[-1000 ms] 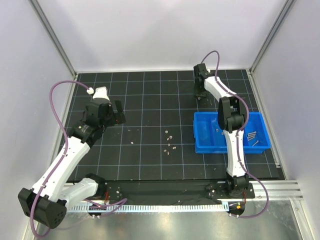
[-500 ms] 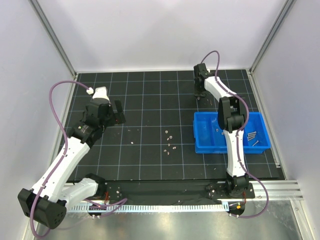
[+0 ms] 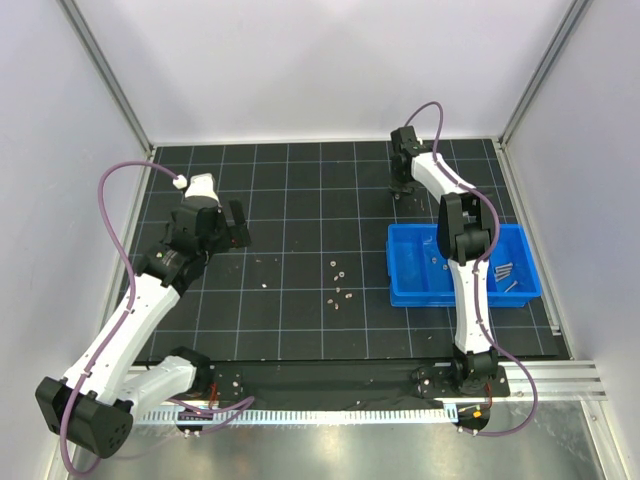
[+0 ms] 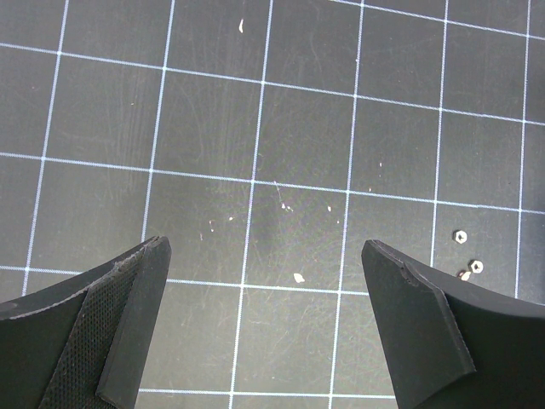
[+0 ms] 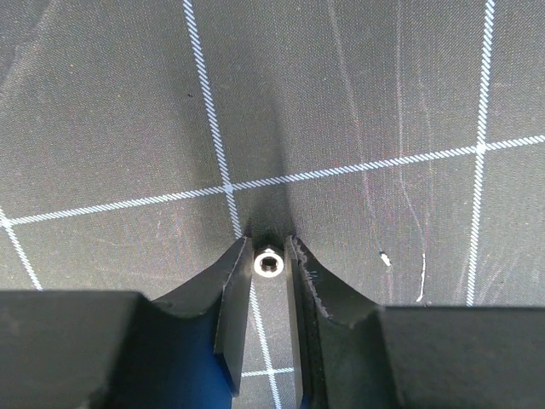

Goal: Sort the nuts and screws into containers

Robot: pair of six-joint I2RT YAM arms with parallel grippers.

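Top external view: black grid mat (image 3: 300,200), both arms reaching out from the near edge.

- Right gripper (image 3: 401,186) sits low at the far side of the mat, just beyond the far wall of the blue tray (image 3: 400,296). The right arm crosses over the tray's middle.
- Right wrist view: right gripper (image 5: 268,249) is still closing around a single nut (image 5: 269,263), a small bright ring with a dark centre lying between the two dark fingers right at their tips. Its shadow falls on a grid line directly ahead. Cannot tell whether the nut touches the mat or hangs just above it.
- Left gripper (image 3: 237,223) is over the left half of the mat, well apart from the tray.
- Left wrist view: left gripper (image 4: 264,315) is released, jaws spread wide with bare mat between them. Two loose nuts (image 4: 461,236) lie just beside the right-hand finger (image 4: 434,332), outside the gap.
- More nuts lie scattered near mat centre (image 3: 340,281) — a loose cluster between the left gripper and the tray, touching neither.
- Screws (image 3: 505,272) lie inside the tray, in its right-hand part — a small grey bunch lying close together.
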